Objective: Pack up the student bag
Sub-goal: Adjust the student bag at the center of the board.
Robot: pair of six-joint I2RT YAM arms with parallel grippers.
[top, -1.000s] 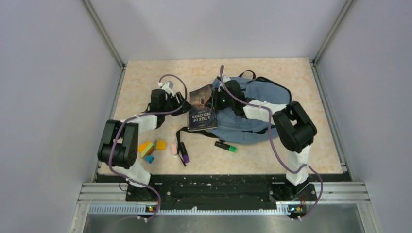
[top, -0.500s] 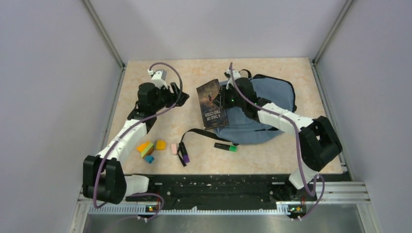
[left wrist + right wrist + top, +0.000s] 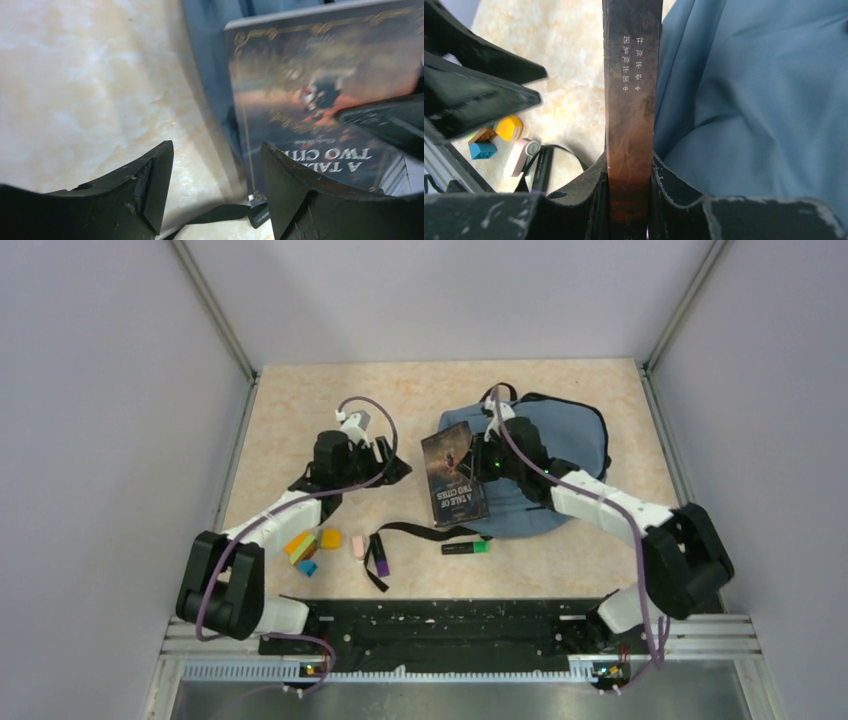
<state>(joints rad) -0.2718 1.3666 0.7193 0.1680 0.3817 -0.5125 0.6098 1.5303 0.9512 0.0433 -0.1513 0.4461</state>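
Observation:
The student bag (image 3: 560, 455) lies flat at the table's middle right, slate-blue with black straps; its fabric fills the right part of the right wrist view (image 3: 749, 100). A dark book titled "A Tale of Two Cities" (image 3: 458, 476) stands tilted over the bag's left edge. My right gripper (image 3: 487, 462) is shut on the book's spine (image 3: 631, 90), one finger on each side (image 3: 630, 185). My left gripper (image 3: 396, 466) is open and empty just left of the book. In its own view (image 3: 217, 167) the book cover (image 3: 325, 90) sits beyond the right finger (image 3: 290, 190).
Near the front left lie coloured blocks (image 3: 310, 541), a pink eraser (image 3: 357, 547) and a purple marker (image 3: 381, 563). A green highlighter (image 3: 466, 547) rests below the bag. A loose black strap (image 3: 410, 531) trails from the bag toward the marker.
The right gripper has carried the book to the right, onto the bag's left edge. The left gripper let go of the book, drew back, then came toward it again, opened wider.

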